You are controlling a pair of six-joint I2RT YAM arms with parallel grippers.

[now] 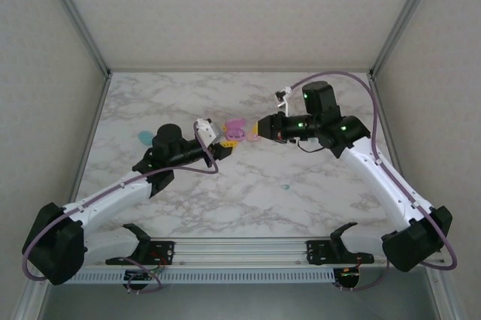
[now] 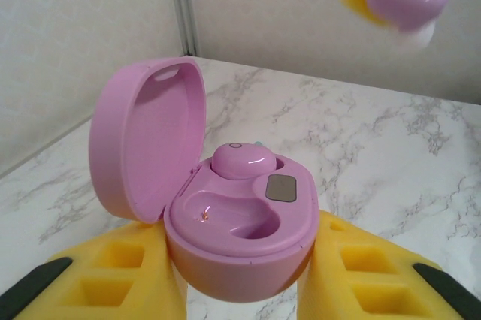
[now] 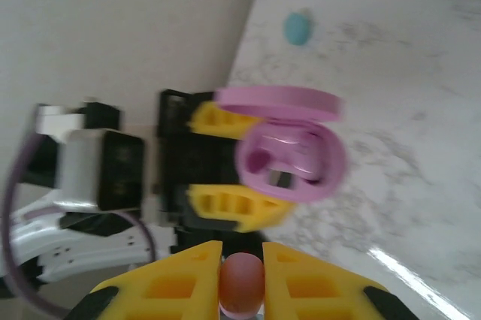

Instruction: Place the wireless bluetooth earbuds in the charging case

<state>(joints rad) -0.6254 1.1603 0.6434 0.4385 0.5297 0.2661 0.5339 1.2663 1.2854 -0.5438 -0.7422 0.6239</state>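
Found left gripper (image 1: pixel 228 143) clamped narrow on the base of the pink charging case (image 2: pixel 240 222), one yellow finger (image 2: pixel 150 297) pressed to each flank; recorded case lifted clear of the marble table (image 1: pixel 316 177), over its middle in the top view. Noted lid (image 2: pixel 146 140) hinged open and standing upright at the left of the left wrist view, inner face toward the camera. Saw seated earbud (image 2: pixel 242 161), pink, lying in the far well of the case; saw near well (image 2: pixel 229 218) bare and glossy, with a small grey pad (image 2: pixel 281 187) just beside it on the case deck.

Found right gripper (image 3: pixel 240 279) closed on held earbud (image 3: pixel 240 284), also pink, pinched between the two yellow fingertips. Located right gripper opposite the left one in the top view, tips near each other but apart; located held earbud high at upper right in the left wrist view, above and beyond the case, blurred, not touching it. Viewed case from the right wrist camera with open interior turned toward that gripper, lid edge-on along the top.

Marked a teal oval item (image 1: pixel 143 137) flat on the table, left of the left arm; possibly another case, too small and soft to tell. Marked a tiny teal bud (image 1: pixel 285 185) alone on the table nearer the arm bases, well apart from both grippers.
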